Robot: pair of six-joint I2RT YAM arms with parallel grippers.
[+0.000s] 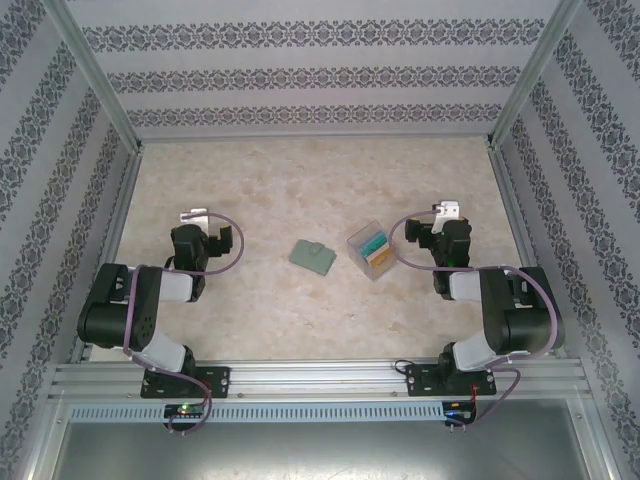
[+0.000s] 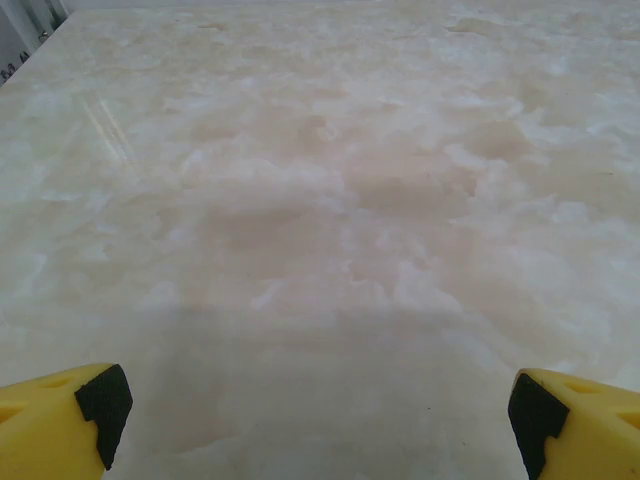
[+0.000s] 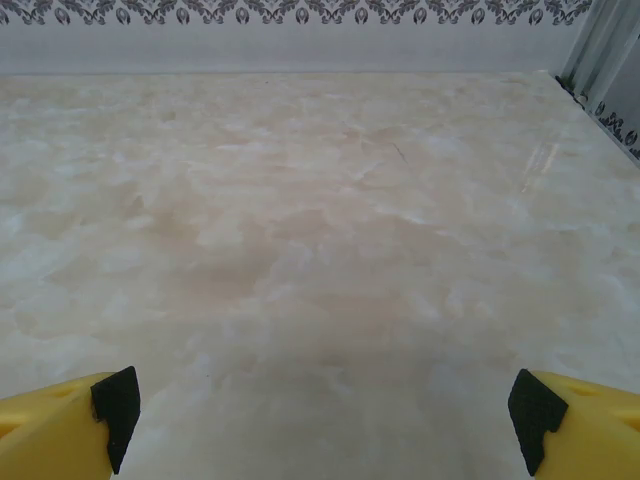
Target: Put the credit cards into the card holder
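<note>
The grey-green card holder (image 1: 313,255) lies flat in the middle of the table, its small tab on top. Just right of it stands a clear plastic box (image 1: 372,252) with the teal, yellow and orange credit cards (image 1: 374,245) inside. My left gripper (image 1: 196,217) rests at the left, well away from the holder. Its yellow fingers (image 2: 60,420) are spread wide over bare tabletop, so it is open. My right gripper (image 1: 444,213) sits just right of the box, also open, with its fingers (image 3: 585,425) far apart and nothing between them.
The marble-pattern table (image 1: 300,180) is bounded by patterned walls and metal frame posts (image 1: 100,90). Both arm bases are bolted to the rail (image 1: 320,380) at the near edge. Cables loop beside each wrist.
</note>
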